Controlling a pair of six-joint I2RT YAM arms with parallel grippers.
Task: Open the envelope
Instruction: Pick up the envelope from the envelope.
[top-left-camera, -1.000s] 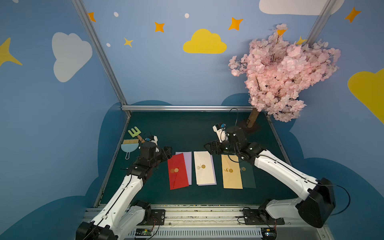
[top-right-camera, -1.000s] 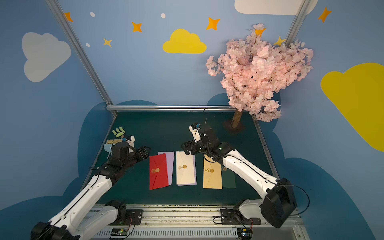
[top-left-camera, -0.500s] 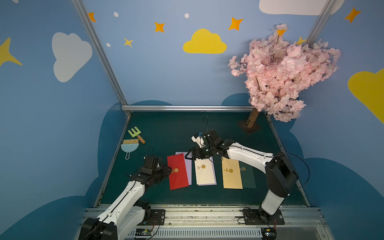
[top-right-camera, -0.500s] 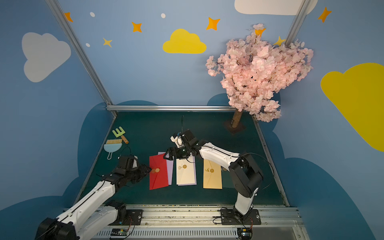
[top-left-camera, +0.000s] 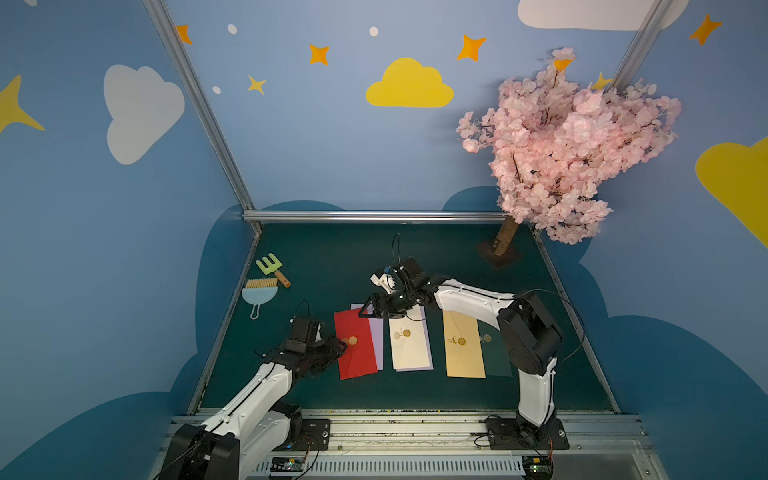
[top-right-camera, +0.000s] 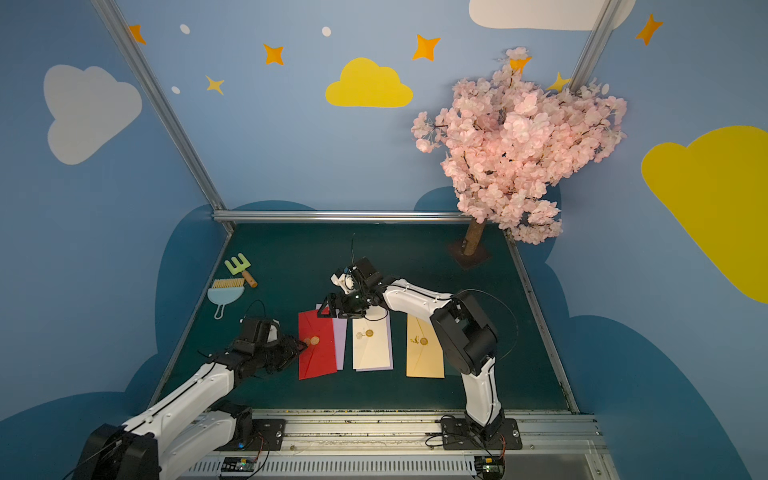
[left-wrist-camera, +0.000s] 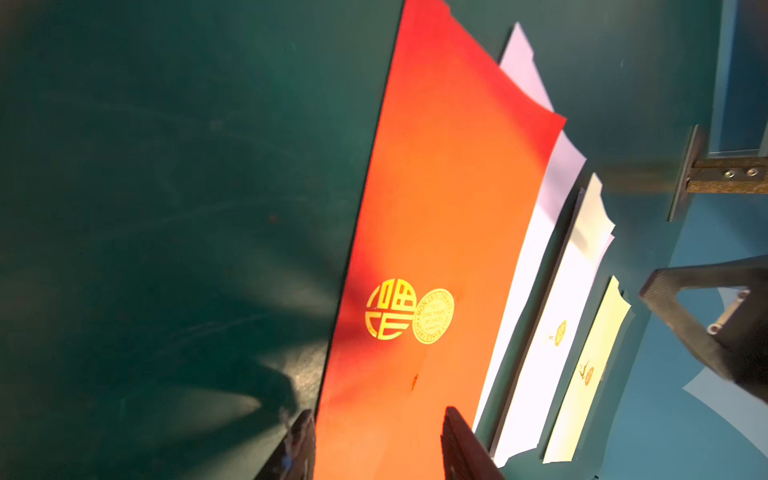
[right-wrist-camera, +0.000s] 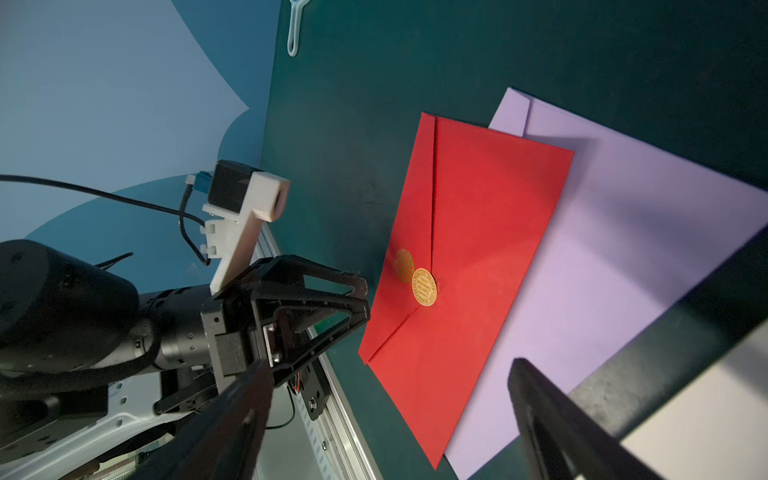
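Observation:
A red envelope (top-left-camera: 359, 353) (top-right-camera: 318, 353) lies flat on the green table, its flap closed under a gold seal (top-left-camera: 353, 340) (left-wrist-camera: 432, 316) (right-wrist-camera: 424, 286). My left gripper (top-left-camera: 341, 344) (top-right-camera: 302, 345) (left-wrist-camera: 378, 444) is low at the envelope's left edge, level with the seal. Its jaws stand partly apart, with the red paper (left-wrist-camera: 449, 208) showing between them and nothing gripped. My right gripper (top-left-camera: 378, 312) (top-right-camera: 336, 311) (right-wrist-camera: 390, 415) hovers wide open over the far end of the red envelope (right-wrist-camera: 478, 249). The right wrist view also shows the left gripper (right-wrist-camera: 363, 299).
A lilac envelope (top-left-camera: 377, 340) lies under the red one. To its right lie a cream envelope (top-left-camera: 409, 345), a tan envelope (top-left-camera: 462, 345) and a dark green one (top-left-camera: 496, 353). A toy rake (top-left-camera: 270, 266) and brush (top-left-camera: 259, 291) sit far left; a blossom tree (top-left-camera: 505, 245) stands back right.
The left gripper came forward and down to the red envelope's left edge, its jaws narrowing. The right arm swung left from over the tan envelope to the red envelope's far end.

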